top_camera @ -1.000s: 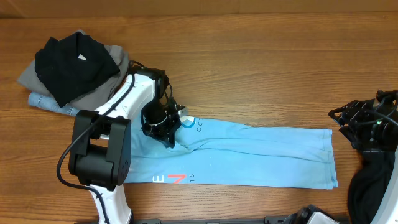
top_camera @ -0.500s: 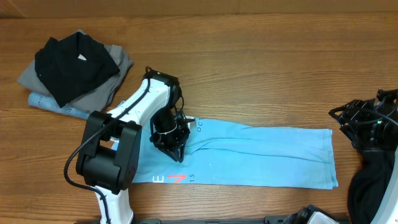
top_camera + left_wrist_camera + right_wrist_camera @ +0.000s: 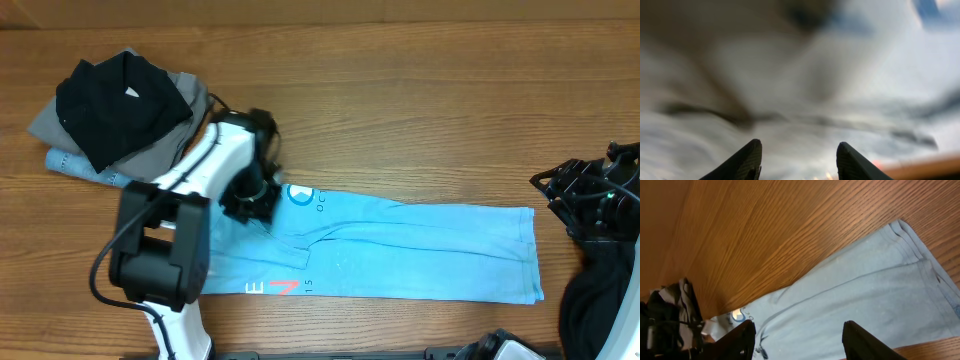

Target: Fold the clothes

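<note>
The light blue T-shirt (image 3: pixel 400 250) lies folded into a long strip across the wooden table, with white lettering and a round logo near its left end. It also shows in the right wrist view (image 3: pixel 855 310). My left gripper (image 3: pixel 250 205) hovers over the shirt's left end; its wrist view (image 3: pixel 799 150) is blurred, with the fingers apart and nothing between them. My right gripper (image 3: pixel 590 205) sits beyond the shirt's right edge, and its wrist view (image 3: pixel 799 330) shows the fingers wide apart and empty.
A stack of folded clothes, black (image 3: pixel 120 100) on grey (image 3: pixel 170 140) on denim-blue (image 3: pixel 80 165), sits at the back left. A dark garment (image 3: pixel 600 300) lies at the right edge by the right arm. Bare wood (image 3: pixel 420 100) lies behind the shirt.
My left gripper moved right over the shirt, then back left toward the shirt's left end. The round logo is now uncovered. The right arm has not moved.
</note>
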{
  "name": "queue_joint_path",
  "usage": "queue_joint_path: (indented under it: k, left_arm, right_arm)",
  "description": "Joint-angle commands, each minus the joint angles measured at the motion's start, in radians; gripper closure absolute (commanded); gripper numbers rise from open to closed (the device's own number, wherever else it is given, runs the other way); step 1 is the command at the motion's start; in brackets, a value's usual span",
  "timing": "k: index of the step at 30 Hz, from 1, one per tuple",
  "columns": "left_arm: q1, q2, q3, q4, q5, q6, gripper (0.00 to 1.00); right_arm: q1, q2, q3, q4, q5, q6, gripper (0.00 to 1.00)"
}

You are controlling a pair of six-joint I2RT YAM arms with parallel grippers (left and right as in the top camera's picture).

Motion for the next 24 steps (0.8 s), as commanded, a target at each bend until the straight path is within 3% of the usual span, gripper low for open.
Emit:
queue_joint_path:
  k: [1, 9, 11, 13, 14, 18, 24]
  left_arm:
    - [0.107, -0.028, -0.002, 0.077, -0.007, 0.015, 0.47]
    - [0.135, -0.022, -0.078, 0.173, 0.050, 0.095, 0.45]
    - [0.135, -0.022, -0.101, 0.154, 0.050, 0.096, 0.55]
    - [0.135, -0.022, -0.125, 0.120, 0.079, 0.095, 0.85]
    - [0.137, -0.022, -0.128, 0.108, 0.092, 0.095, 0.95]
    - [0.150, -0.039, -0.125, -0.035, 0.229, 0.094, 0.96]
    - [0.150, -0.116, -0.124, -0.187, 0.237, 0.076, 0.96]
  right_arm:
    - [0.005, -0.003, 0.004, 0.002, 0.010, -0.001, 0.40]
    - [0.005, -0.003, 0.004, 0.001, 0.009, -0.001, 0.40]
    - [0.005, -0.003, 0.004, -0.003, 0.009, -0.001, 0.40]
    - [0.005, -0.003, 0.004, -0.003, 0.009, -0.001, 0.40]
    - [0.005, -0.003, 0.004, -0.003, 0.009, -0.001, 0.41]
    - [0.005, -0.003, 0.004, -0.005, 0.009, -0.001, 0.40]
    - [0.005, -0.003, 0.004, -0.005, 0.009, -0.001, 0.40]
